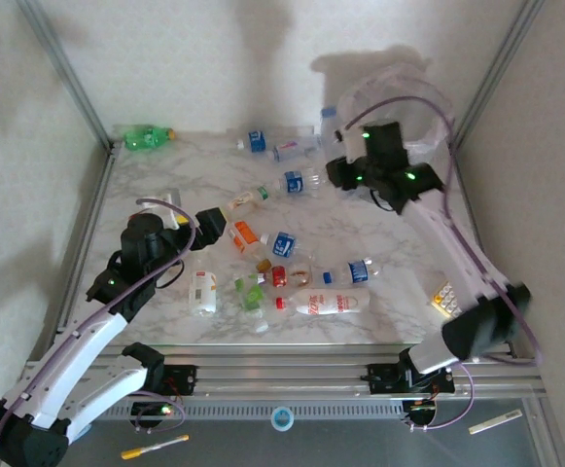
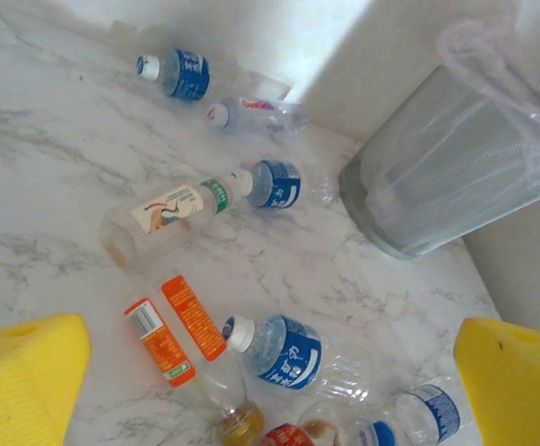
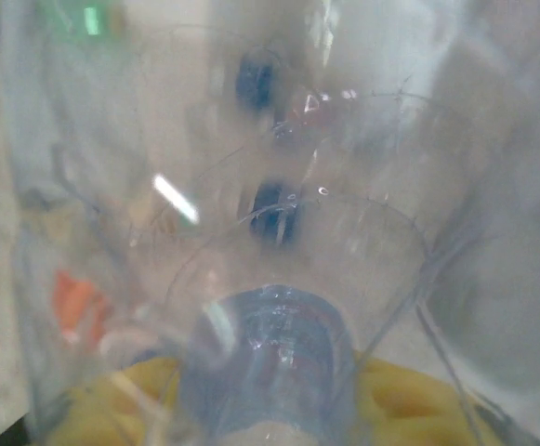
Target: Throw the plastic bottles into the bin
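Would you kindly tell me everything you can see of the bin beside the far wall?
The bin is a grey cylinder with finely ribbed-looking walls, lined with a translucent whitish plastic bag that spills crumpled over its rim. It stands on the marble table at the far right corner, close to the wall. A blue-labelled bottle lies close beside its base; whether they touch is unclear. In the top view the right arm hides its lower part.

Overhead and nearer left-wrist views share the bin [image 2: 455, 177].
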Controlling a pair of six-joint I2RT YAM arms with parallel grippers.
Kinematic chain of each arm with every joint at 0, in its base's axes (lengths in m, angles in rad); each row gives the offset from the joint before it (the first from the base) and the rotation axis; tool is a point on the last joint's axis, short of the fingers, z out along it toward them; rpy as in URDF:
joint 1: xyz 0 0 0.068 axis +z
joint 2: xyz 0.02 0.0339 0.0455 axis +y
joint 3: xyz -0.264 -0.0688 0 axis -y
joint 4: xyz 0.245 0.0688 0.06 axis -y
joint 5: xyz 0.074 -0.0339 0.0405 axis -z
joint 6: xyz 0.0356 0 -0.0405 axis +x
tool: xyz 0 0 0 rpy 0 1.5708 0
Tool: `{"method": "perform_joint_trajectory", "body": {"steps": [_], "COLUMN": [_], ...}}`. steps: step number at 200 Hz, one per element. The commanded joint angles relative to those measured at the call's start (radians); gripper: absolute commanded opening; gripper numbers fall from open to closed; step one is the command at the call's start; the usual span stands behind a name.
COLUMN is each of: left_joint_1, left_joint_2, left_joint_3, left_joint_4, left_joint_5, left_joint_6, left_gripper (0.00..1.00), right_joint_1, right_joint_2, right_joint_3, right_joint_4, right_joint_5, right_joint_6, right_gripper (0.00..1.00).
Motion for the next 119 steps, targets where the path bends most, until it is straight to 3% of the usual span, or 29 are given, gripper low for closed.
{"method": "perform_joint_trajectory", "body": {"steps": [1, 22, 58, 119], "left_joint_1": [-0.009, -0.009, -0.008, -0.009], "left_joint_2": [-0.021, -0.029, -0.036, -0.035], "left_joint_3": [0.003, 0.001, -0.007, -0.004], "left_joint_4": [0.049, 0.046, 0.04, 0.026], "left_joint_5": [-0.031, -0.046, -0.06, -0.064], "left_joint_6": [0.005, 0.004, 0.002, 0.001], "left_gripper": [1.0, 0.99, 1.0, 1.0], "right_joint_1": [-0.001, -0.008, -0.064, -0.257], "right_joint_2": [-0.157, -0.241, -0.174, 0.08], "right_joint_3": [-0.083, -0.1, 0.077, 0.3], "right_joint_4": [0.271, 0.376, 0.232, 0.049], "right_joint_5": [0.135, 0.211, 0.284, 0.134], "right_joint_6": [0.034, 0.029, 0.025, 0.122], "right_gripper": [0.31, 0.33, 0.31, 0.3]}}
